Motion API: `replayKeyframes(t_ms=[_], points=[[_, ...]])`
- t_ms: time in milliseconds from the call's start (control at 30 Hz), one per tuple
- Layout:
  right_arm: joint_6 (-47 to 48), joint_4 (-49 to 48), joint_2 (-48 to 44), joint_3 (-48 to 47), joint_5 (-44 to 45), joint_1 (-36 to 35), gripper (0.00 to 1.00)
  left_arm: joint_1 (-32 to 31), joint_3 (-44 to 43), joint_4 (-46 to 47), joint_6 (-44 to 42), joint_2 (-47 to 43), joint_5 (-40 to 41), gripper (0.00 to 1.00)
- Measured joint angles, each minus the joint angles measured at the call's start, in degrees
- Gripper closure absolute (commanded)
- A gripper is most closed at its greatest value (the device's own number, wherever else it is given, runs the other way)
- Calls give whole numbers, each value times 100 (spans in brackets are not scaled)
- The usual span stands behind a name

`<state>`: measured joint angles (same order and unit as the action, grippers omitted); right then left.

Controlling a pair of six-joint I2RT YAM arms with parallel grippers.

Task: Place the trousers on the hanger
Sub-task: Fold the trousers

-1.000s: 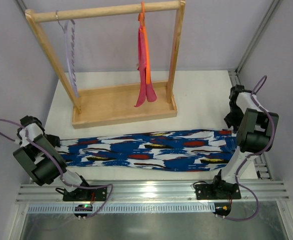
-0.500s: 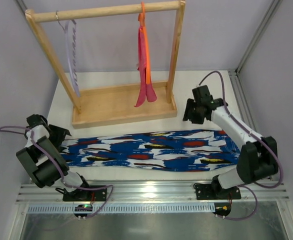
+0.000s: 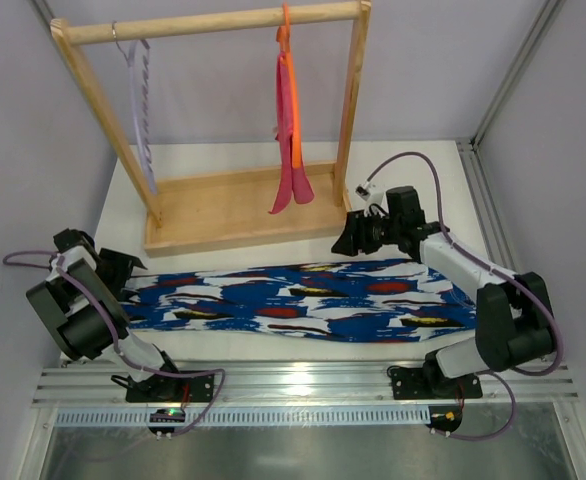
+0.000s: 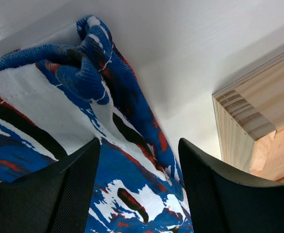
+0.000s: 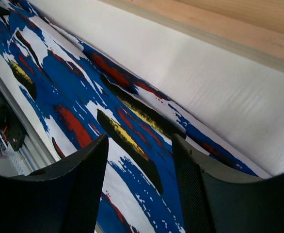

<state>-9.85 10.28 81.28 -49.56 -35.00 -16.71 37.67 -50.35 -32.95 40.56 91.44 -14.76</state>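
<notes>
The trousers (image 3: 303, 300), in a blue, white, red and black print, lie stretched flat across the table in front of the rack. The lilac hanger (image 3: 141, 110) hangs from the rack's rail at the left. My left gripper (image 3: 125, 268) is open at the trousers' left end; its wrist view shows the bunched cloth (image 4: 84, 73) ahead of the spread fingers (image 4: 74, 194). My right gripper (image 3: 345, 240) is open and empty, above the trousers' far edge near the rack's right corner; the print (image 5: 122, 126) lies below its spread fingers (image 5: 79, 184).
A wooden rack (image 3: 248, 205) with a tray base stands at the back; its corner shows in the left wrist view (image 4: 248, 121). An orange hanger with a pink cloth (image 3: 290, 120) hangs on the right of the rail. Metal rails run along the near edge.
My right arm has swung left from the trousers' right end to the rack's right corner. The left gripper has stayed at the trousers' left end. The trousers' right end now lies flatter.
</notes>
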Motion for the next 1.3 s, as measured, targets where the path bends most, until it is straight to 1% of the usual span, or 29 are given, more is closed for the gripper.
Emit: replayKeyframes(t_ms=[200, 300, 467, 567, 833, 867, 967, 1233, 1300], points=[[417, -68, 1023, -505, -306, -166, 42, -2, -66, -72, -7, 50, 20, 33], [597, -81, 1272, -595, -308, -422, 42, -4, -85, -96, -7, 61, 24, 33], [815, -79, 1432, -612, -299, -704, 43, -4, -96, -109, -7, 72, 28, 33], [940, -76, 1510, -621, -238, -717, 46, -4, -96, -109, -7, 74, 28, 33], [1202, 0, 1716, -623, -90, -778, 47, -4, -111, -118, -4, 94, 33, 33], [1222, 13, 1744, -623, -85, -791, 49, -4, -116, -122, -4, 96, 33, 33], [1292, 92, 1801, -623, -59, -822, 50, -4, -118, -125, -4, 101, 33, 33], [1480, 354, 1812, -721, 39, -848, 50, -4, -138, -142, 15, 120, 37, 33], [1515, 358, 1814, -737, 42, -850, 53, -4, -138, -144, 35, 120, 42, 33]])
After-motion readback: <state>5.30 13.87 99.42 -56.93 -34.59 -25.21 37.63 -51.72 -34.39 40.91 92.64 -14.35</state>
